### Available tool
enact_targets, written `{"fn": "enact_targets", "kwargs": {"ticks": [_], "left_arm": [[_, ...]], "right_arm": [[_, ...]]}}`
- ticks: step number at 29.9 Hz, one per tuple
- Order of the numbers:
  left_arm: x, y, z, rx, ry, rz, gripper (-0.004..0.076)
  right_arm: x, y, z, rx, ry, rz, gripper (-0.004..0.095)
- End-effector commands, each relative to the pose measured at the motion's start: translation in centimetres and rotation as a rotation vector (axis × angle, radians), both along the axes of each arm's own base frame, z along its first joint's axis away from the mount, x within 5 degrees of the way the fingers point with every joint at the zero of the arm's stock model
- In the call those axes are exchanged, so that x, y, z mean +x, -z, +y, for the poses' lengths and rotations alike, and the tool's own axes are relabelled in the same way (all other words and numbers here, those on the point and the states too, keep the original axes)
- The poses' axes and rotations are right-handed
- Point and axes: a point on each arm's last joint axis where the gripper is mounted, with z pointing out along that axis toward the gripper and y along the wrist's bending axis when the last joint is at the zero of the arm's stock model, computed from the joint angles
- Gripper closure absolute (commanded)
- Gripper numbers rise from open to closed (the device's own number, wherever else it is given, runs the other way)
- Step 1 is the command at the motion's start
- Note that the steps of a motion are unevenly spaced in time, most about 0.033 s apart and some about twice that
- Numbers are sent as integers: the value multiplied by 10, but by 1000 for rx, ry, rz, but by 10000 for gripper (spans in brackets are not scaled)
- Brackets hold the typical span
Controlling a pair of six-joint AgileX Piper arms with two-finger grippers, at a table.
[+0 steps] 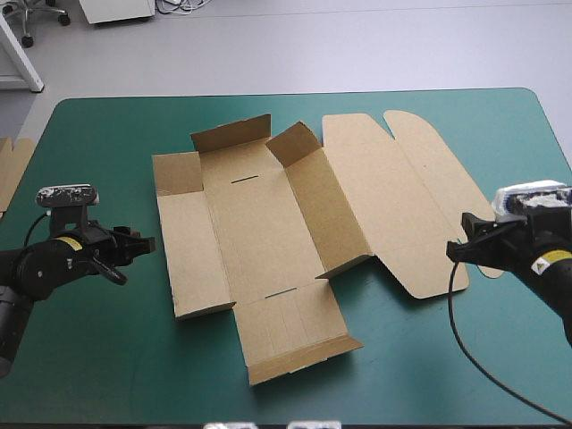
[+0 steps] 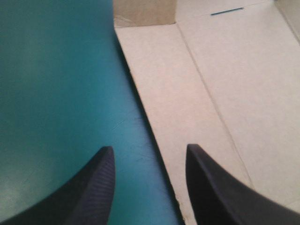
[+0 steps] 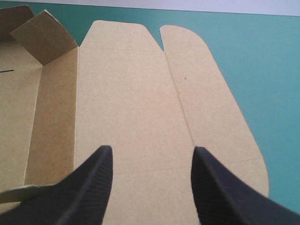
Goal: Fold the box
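The brown box [image 1: 259, 223] lies unfolded in the middle of the teal-green table. The long wall [image 1: 326, 214] beside the lid leans up, and two far flaps [image 1: 231, 134] stand partly raised. The lid [image 1: 393, 197] lies flat toward the right. My left gripper [image 1: 140, 243] hovers open just left of the box's left panel. In the left wrist view that gripper [image 2: 149, 152] straddles the edge of the box [image 2: 225, 84]. My right gripper [image 1: 458, 248] is open at the lid's right near corner. In the right wrist view it [image 3: 151, 152] hangs over the box lid [image 3: 126, 93]. Neither holds anything.
An edge of more brown board [image 1: 11, 170] shows at the table's left edge. Bare teal-green cover [image 1: 107, 357] surrounds the box, widest at the near left and near right. The table's far edge [image 1: 295, 93] runs just beyond the far flaps.
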Motion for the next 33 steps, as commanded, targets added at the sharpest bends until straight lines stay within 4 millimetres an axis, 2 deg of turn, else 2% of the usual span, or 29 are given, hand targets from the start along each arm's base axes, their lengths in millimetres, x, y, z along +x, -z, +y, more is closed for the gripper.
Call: {"fn": "enact_targets", "kwargs": {"ticks": [1,7,12,16,19,22,26,29,33], "left_arm": [[11,-8,13,-34,-64,-47,377],[14,-4,39,-163,-120,-32,377],[25,-3,27,-417,51,-35,377],[33,10,27,-443,106,45,377],[34,25,34,-398,55,105,377],[30,51,34,-434,-17,137,377],[17,92,24,-534,-26,189,377],[11,111,22,-551,-45,216,377],[10,121,21,-563,-48,237,377]], "right_arm": [[21,-19,3,57,2,-52,421],[42,-25,6,36,-24,-16,421],[55,-34,11,47,-62,-6,420],[63,-38,15,51,-101,32,420],[66,-37,16,51,-107,54,420],[67,-38,16,50,-107,52,416],[66,-37,16,48,-109,55,416],[66,-39,16,50,-111,53,389],[66,-40,17,59,-112,49,342]]}}
